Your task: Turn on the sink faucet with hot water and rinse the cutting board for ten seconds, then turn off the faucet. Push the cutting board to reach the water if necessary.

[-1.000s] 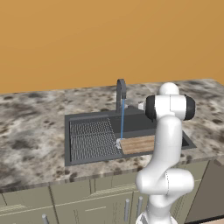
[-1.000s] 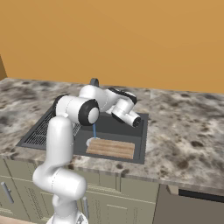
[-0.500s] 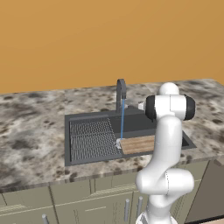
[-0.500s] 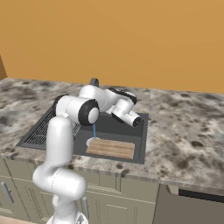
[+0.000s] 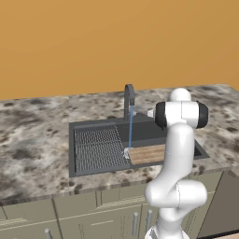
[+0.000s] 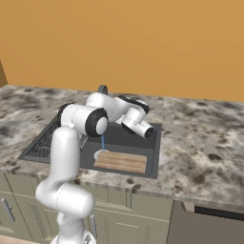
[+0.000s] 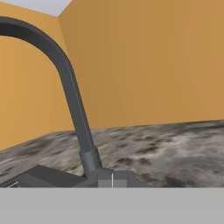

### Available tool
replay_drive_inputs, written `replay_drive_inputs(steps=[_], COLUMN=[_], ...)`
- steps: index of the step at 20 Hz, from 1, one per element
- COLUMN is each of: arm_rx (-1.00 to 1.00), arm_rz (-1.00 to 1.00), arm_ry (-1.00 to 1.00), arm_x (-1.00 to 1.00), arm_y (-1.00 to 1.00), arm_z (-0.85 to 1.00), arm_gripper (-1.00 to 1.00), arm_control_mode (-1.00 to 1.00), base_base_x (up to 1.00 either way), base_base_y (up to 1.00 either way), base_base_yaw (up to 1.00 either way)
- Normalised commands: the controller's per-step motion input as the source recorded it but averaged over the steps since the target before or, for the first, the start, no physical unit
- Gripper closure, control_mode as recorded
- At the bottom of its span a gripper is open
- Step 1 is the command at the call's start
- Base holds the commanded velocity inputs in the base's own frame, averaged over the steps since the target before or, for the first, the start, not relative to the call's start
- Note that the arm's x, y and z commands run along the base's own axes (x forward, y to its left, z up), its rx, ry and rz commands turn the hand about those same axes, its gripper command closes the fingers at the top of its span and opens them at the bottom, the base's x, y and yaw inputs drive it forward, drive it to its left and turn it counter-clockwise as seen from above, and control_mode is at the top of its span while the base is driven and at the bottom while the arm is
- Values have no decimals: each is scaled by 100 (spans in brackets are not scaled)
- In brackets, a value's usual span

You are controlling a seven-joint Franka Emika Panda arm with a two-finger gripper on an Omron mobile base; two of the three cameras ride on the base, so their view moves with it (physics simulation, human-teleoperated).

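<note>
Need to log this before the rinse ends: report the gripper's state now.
Gripper: closed, holding nothing, poised above the sink near the faucet.

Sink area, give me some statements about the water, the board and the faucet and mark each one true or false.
1. Water is running from the faucet. True.
2. The board lies on the ribbed drainboard. False: it lies in the basin of the sink, beside the drainboard.
3. The stream lands at the board's end nearest the drainboard. True.
4. The board is standing on edge against the basin wall. False: it lies flat.
5. The wall behind the counter is orange. True.
</note>
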Motion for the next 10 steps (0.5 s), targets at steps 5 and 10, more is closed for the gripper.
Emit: replay_drive_inputs(steps=[5,10], arm_rx=[0,0], arm_rz=[0,0], arm_ry=[0,0], arm_x=[0,0], arm_y=[0,0], arm_z=[0,0], arm_gripper=[100,100], arm_control_mode=[-100,-100], base_base_x=[0,0], base_base_y=[0,0], base_base_yaw=[0,0])
